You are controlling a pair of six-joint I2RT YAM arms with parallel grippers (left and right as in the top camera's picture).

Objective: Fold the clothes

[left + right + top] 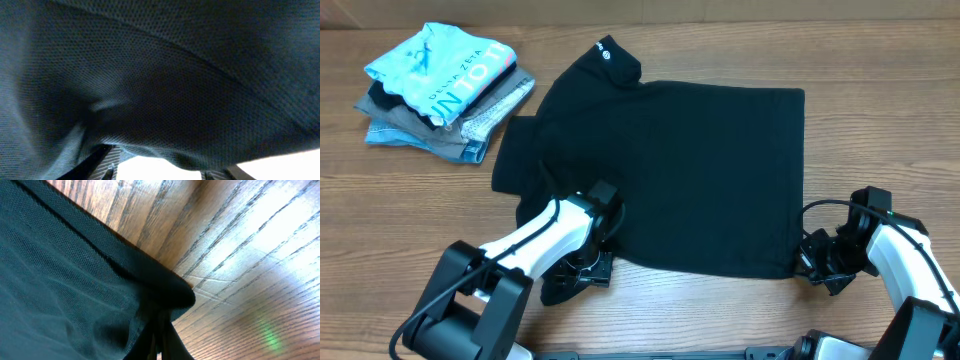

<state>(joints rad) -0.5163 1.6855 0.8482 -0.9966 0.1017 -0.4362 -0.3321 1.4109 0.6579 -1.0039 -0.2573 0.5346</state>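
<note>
The clothes are a black T-shirt (690, 170) lying spread on the wooden table, a sleeve with a white logo (605, 50) at the back left. My left gripper (592, 268) sits at the shirt's near-left edge. In the left wrist view, black mesh fabric (160, 75) fills the frame and drapes over the fingertips. The ribbed pads (109, 161) stand apart with a bright gap between them. My right gripper (810, 258) is at the near-right corner. Its fingers (161, 337) are pressed together on the shirt's hem corner (175, 292).
A stack of folded garments (445, 95), with a light-blue shirt with white lettering on top, lies at the back left. Bare wooden table (880, 120) stretches right of the black shirt and along the front edge.
</note>
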